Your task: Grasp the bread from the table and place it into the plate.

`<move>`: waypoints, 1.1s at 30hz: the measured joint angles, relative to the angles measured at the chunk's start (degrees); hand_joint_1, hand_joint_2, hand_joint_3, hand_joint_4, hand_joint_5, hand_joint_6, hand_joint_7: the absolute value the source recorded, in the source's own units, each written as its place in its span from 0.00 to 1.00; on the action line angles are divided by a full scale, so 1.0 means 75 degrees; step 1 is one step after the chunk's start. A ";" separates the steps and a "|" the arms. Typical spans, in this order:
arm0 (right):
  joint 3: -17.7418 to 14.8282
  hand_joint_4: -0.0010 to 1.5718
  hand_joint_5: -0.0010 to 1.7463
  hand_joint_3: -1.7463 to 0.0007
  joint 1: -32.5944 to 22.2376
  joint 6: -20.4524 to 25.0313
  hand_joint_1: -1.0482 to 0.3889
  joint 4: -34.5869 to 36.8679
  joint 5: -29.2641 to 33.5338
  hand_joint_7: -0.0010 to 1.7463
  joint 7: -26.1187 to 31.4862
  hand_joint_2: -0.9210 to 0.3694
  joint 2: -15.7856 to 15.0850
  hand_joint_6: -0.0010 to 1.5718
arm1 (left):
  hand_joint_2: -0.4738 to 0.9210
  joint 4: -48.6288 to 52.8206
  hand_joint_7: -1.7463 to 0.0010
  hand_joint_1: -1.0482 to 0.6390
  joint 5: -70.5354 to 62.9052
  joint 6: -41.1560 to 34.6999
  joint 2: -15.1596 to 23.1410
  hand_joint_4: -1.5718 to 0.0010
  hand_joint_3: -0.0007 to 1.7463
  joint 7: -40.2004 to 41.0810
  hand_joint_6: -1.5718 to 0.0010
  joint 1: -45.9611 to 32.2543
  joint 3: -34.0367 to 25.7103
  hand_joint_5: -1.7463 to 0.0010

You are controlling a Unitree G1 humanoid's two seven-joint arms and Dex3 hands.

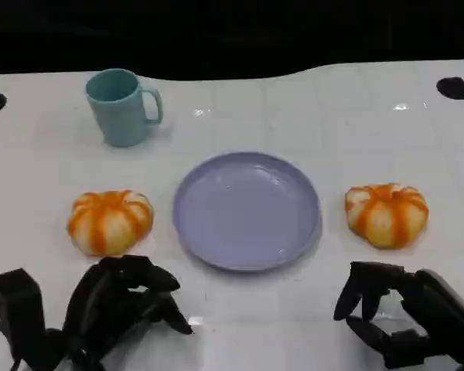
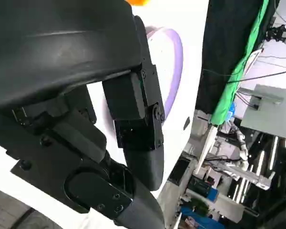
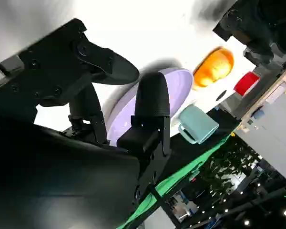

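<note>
Bread, two rolls on the surface: one left-centre [image 1: 110, 221], directly above the empty, nearly closed left hand [image 1: 124, 305]; one right-centre [image 1: 387, 214], above the empty, nearly closed right hand [image 1: 387, 317]. Plate [image 1: 247, 210] between, bare.

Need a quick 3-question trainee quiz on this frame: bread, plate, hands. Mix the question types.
1. True or false: a bread roll already lies in the plate.
2. Which thing stands behind the left bread roll? A) teal mug B) bowl C) bottle
3. Fill in: the right hand holds ____.

Key:
1. False; the right bread roll and the left one both lie on the table, either side of the plate.
2. A, the teal mug.
3. Nothing; the left hand holds nothing either.
</note>
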State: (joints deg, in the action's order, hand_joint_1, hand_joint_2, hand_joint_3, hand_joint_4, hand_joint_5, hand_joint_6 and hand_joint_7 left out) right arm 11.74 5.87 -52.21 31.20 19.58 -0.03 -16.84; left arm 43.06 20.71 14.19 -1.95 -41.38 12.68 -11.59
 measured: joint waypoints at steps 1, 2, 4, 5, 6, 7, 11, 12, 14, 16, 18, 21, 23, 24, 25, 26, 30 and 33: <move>0.0000 0.40 0.97 0.40 0.0000 0.0000 0.62 0.0000 0.0000 0.75 0.0000 0.35 0.0000 0.40 | 0.84 0.0000 0.87 0.00 0.0000 0.0000 0.0000 0.00 0.00 0.0000 0.00 0.0000 0.0000 0.66; 0.0000 0.40 0.97 0.40 0.0000 0.0000 0.62 0.0000 -0.0001 0.75 0.0000 0.35 0.0000 0.40 | 0.84 0.0000 0.87 0.00 -0.0001 0.0000 0.0000 0.00 0.00 0.0001 0.00 0.0000 0.0001 0.66; 0.0000 0.40 0.97 0.40 0.0000 0.0000 0.62 0.0000 -0.0001 0.75 0.0000 0.35 0.0000 0.40 | 0.84 0.0000 0.87 0.00 -0.0002 0.0001 0.0000 0.00 0.00 0.0001 0.00 0.0000 0.0003 0.66; 0.0000 0.40 0.97 0.40 0.0000 0.0000 0.63 0.0000 -0.0001 0.75 0.0000 0.35 0.0000 0.40 | 0.84 0.0000 0.87 0.00 -0.0002 0.0002 0.0000 0.00 0.00 0.0001 0.00 0.0000 0.0003 0.66; 0.0000 0.40 0.97 0.40 0.0000 0.0000 0.63 0.0000 -0.0001 0.75 0.0000 0.35 0.0000 0.40 | 0.84 0.0000 0.87 0.00 -0.0002 0.0003 0.0000 0.00 0.00 0.0000 0.00 0.0000 0.0003 0.66; 0.0000 0.40 0.97 0.40 0.0000 -0.0001 0.63 0.0001 -0.0001 0.75 0.0000 0.35 0.0000 0.40 | 0.84 0.0000 0.87 0.00 -0.0002 0.0003 0.0000 0.00 0.00 0.0000 0.00 0.0000 0.0002 0.66; 0.0000 0.40 0.97 0.40 0.0001 -0.0012 0.63 0.0015 0.0000 0.75 0.0000 0.35 0.0000 0.40 | 0.84 0.0001 0.87 0.00 0.0002 0.0002 0.0000 0.00 0.00 -0.0002 0.00 0.0001 -0.0007 0.66; 0.0000 0.40 0.97 0.40 0.0001 -0.0016 0.63 0.0017 -0.0001 0.75 0.0000 0.35 0.0000 0.40 | 0.84 0.0003 0.87 0.00 0.0001 0.0002 0.0000 0.00 0.00 -0.0003 0.00 0.0002 -0.0009 0.66; 0.0000 0.40 0.97 0.40 0.0002 -0.0016 0.62 0.0017 0.0000 0.75 0.0000 0.35 0.0000 0.40 | 0.84 0.0004 0.87 0.00 0.0001 0.0002 0.0000 0.00 0.00 -0.0003 0.00 0.0002 -0.0009 0.66; 0.0000 0.40 0.97 0.40 0.0002 -0.0016 0.63 0.0018 0.0001 0.75 0.0000 0.35 0.0000 0.40 | 0.84 0.0004 0.87 0.00 0.0001 0.0002 0.0000 0.00 0.00 -0.0003 0.00 0.0002 -0.0009 0.66; 0.0000 0.40 0.97 0.40 0.0002 -0.0016 0.63 0.0018 0.0001 0.75 0.0000 0.35 0.0000 0.40 | 0.84 0.0004 0.87 0.00 0.0001 0.0002 0.0000 0.00 0.00 -0.0003 0.00 0.0002 -0.0009 0.66; 0.0000 0.40 0.97 0.41 0.0003 -0.0017 0.63 0.0018 0.0001 0.75 0.0000 0.34 0.0001 0.40 | 0.84 0.0014 0.87 0.00 0.0001 0.0002 0.0000 0.00 0.00 -0.0006 0.00 0.0006 -0.0013 0.66; -0.0001 0.39 0.97 0.42 0.0003 -0.0018 0.63 0.0016 0.0001 0.75 0.0000 0.34 0.0001 0.39 | 0.84 0.0034 0.87 0.00 0.0001 0.0006 0.0000 0.00 0.00 -0.0009 0.00 0.0012 -0.0014 0.66; -0.0005 0.39 0.97 0.42 0.0003 -0.0018 0.63 0.0010 0.0000 0.75 0.0000 0.34 0.0001 0.39 | 0.84 0.0044 0.87 0.00 0.0001 0.0014 0.0000 0.00 0.00 -0.0011 0.00 0.0015 -0.0013 0.66; -0.0014 0.38 0.97 0.43 0.0003 -0.0017 0.63 -0.0007 -0.0001 0.75 0.0000 0.33 0.0000 0.39 | 0.84 0.0054 0.88 0.00 0.0000 0.0034 0.0000 0.00 0.00 -0.0011 0.00 0.0017 -0.0013 0.66; -0.0026 0.38 0.97 0.43 0.0003 -0.0017 0.63 -0.0035 -0.0004 0.74 0.0000 0.33 0.0000 0.39 | 0.84 0.0065 0.87 0.00 0.0000 0.0052 0.0000 0.00 0.00 -0.0011 0.00 0.0019 -0.0013 0.66; -0.0121 0.37 0.92 0.45 0.0004 -0.0011 0.64 -0.0194 -0.0036 0.72 0.0006 0.31 0.0006 0.38 | 0.84 0.0123 0.87 0.00 -0.0003 0.0104 0.0000 0.00 0.00 -0.0011 0.00 0.0033 -0.0011 0.66; -0.0290 0.37 0.86 0.47 0.0009 0.0003 0.64 -0.0289 -0.0018 0.66 0.0093 0.31 0.0008 0.39 | 0.84 0.0150 0.87 0.00 -0.0002 0.0107 0.0000 0.00 0.00 -0.0011 0.00 0.0044 -0.0012 0.66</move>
State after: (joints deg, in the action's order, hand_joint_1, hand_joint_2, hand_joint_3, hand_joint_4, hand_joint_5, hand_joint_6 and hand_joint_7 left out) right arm 9.57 5.94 -52.18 29.03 19.44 0.67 -16.78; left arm 44.18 20.69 15.00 -1.95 -41.46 13.01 -11.68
